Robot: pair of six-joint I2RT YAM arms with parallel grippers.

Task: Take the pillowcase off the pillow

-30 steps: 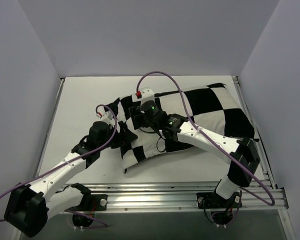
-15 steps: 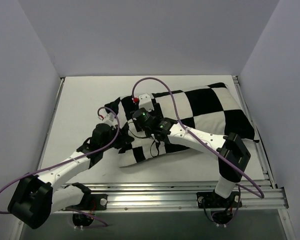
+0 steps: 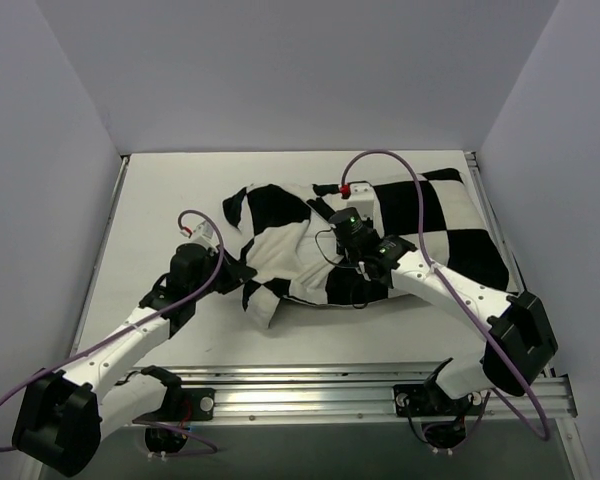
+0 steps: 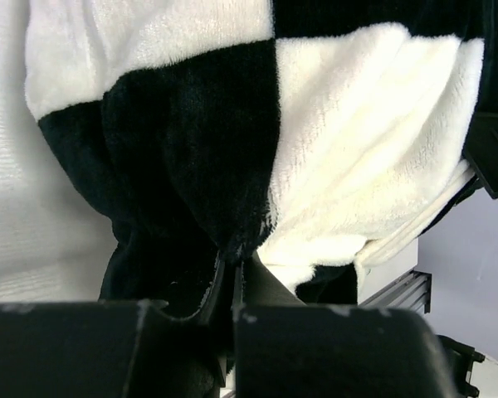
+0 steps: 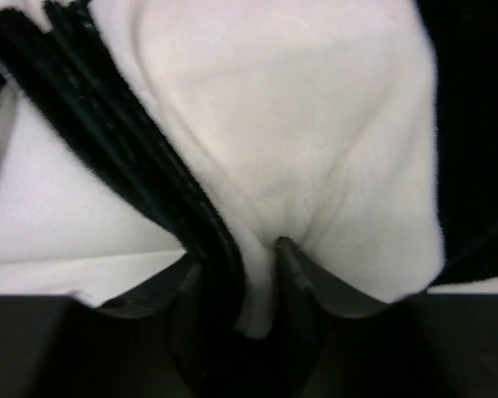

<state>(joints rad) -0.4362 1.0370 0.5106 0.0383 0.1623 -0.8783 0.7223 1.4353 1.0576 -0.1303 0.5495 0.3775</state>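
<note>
The pillowcase (image 3: pixel 460 215) lies from the table's (image 3: pixel 160 190) middle to its right edge: plush, limp and light, likely to bunch rather than slide, so best taken by a pinched fold near its left end. The left gripper (image 4: pixel 232 282) is clamped on its near-left edge; the right gripper (image 5: pixel 236 278) pinches a ridge on top

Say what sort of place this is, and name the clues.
Probably a robot lab cell: plain white walls box in a table, a left arm and right arm are bolted to a metal rail at its near edge, working a checkered pillowcase.
</note>
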